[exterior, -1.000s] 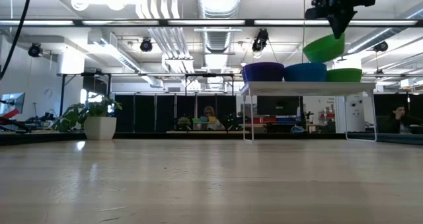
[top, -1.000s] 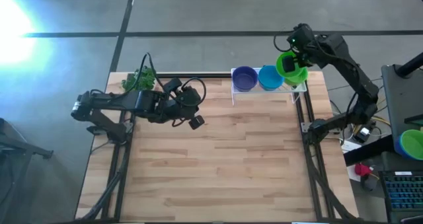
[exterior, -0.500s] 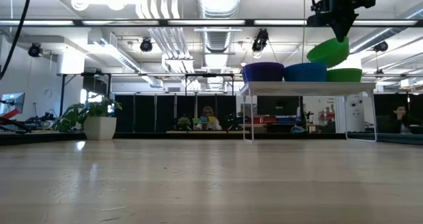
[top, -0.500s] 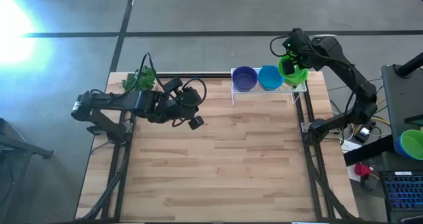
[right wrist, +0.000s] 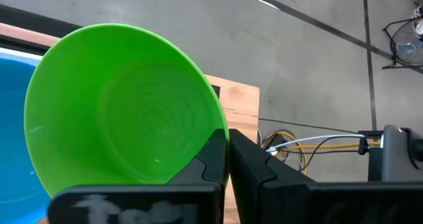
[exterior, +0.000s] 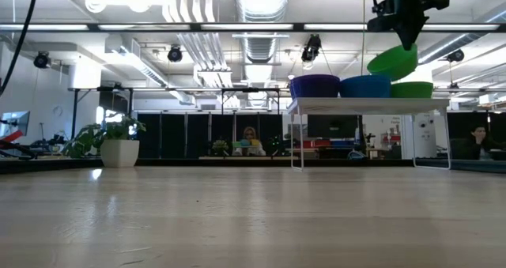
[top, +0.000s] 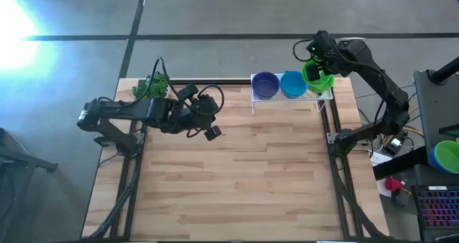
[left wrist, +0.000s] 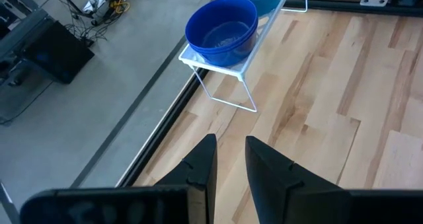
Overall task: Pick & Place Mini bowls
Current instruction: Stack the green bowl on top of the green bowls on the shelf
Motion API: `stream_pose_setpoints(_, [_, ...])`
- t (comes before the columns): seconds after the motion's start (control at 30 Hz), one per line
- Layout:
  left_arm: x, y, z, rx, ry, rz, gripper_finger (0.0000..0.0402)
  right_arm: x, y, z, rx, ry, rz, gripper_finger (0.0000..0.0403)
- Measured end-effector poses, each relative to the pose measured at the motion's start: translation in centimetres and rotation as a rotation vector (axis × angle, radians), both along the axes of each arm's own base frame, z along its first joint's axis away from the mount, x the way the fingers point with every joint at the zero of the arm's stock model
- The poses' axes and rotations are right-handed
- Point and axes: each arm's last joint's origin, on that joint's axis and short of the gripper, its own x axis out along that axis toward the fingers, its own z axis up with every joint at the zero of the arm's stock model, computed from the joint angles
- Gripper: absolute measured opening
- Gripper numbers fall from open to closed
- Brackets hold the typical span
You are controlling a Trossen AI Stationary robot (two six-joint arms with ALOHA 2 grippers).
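Observation:
A white wire rack [top: 287, 97] stands at the table's far right and carries a purple bowl [top: 266, 84], a sky blue bowl [top: 292, 84] and a green bowl [exterior: 413, 89] side by side. My right gripper [top: 316, 54] hangs above the rack's right end, shut on a second green bowl [exterior: 393, 61] that is tilted just over the resting green one. My left gripper [top: 211, 131] hovers over the table's far left part, fingers a narrow gap apart, holding nothing. Its wrist view looks at the purple bowl [left wrist: 221, 26]. My right gripper pinches the green bowl's rim [right wrist: 213, 128] between its two fingers, one finger [right wrist: 210, 159] inside the bowl and one outside. It comes from above, pointing down. The bowl hangs lifted clear and tilted below the fingers, over the green bowl on the rack.
A leafy toy plant [top: 153, 84] in a white pot stands at the far left corner. More bowls [top: 447, 155] sit off the table to the right, beside a desk with a keyboard. The wooden top [top: 237, 178] stretches bare toward the near edge.
My right gripper sank a little toward the rack with the green bowl, then kept still for the last half second. The bowl stays tilted in the hold.

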Motion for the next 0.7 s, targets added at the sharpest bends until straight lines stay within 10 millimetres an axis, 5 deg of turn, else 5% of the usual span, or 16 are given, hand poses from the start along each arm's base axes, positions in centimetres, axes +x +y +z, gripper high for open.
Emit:
stream_pose_setpoints(0.23, [0.0,0.0,0.0,0.0,0.0,0.0,0.0074,-0.01,0.01,0.01,0.0,0.0,0.0,0.0014])
stream_pose_setpoints(0.7, [0.0,0.0,0.0,0.002,0.003,-0.002,0.0074,0.0,0.01,0.01,0.0,-0.001,0.0,0.0096])
